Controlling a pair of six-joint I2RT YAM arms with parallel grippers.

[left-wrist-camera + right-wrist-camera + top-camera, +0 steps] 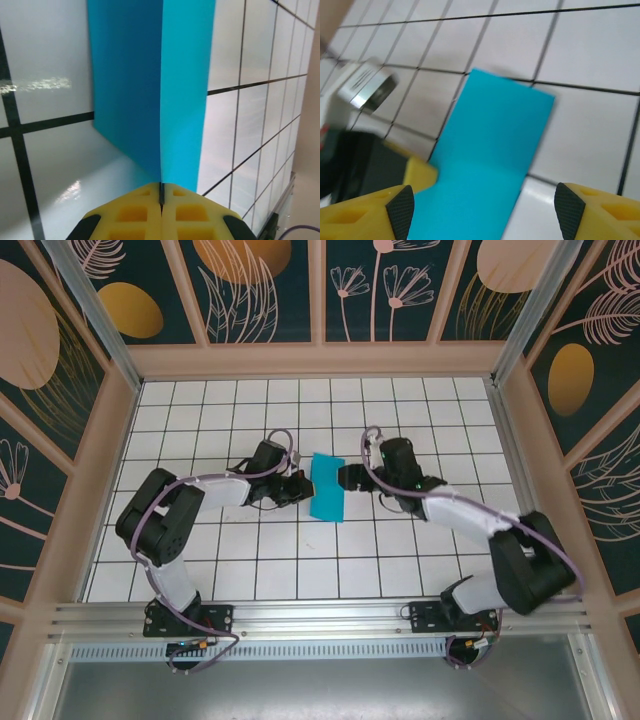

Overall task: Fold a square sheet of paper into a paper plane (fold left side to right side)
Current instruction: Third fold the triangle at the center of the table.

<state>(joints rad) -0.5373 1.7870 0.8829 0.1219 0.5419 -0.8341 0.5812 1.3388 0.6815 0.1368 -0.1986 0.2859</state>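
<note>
Left pincer pinches the square sheet of paper at bottom centre; right pincer gapes wide. Best: align edges, press crease flat on worktop.

The surface is a glossy white top ruled into square tiles by thin black lines. A pale beige frame walls it on its left, right and far sides, and a ribbed aluminium rail borders its near edge. Near its middle lies a thin, plain teal-blue sheet of paper, folded into a narrow rectangle whose long sides run from near to far at a slight slant, lying across several of the black grid lines, with bare white tiles around it.
</note>
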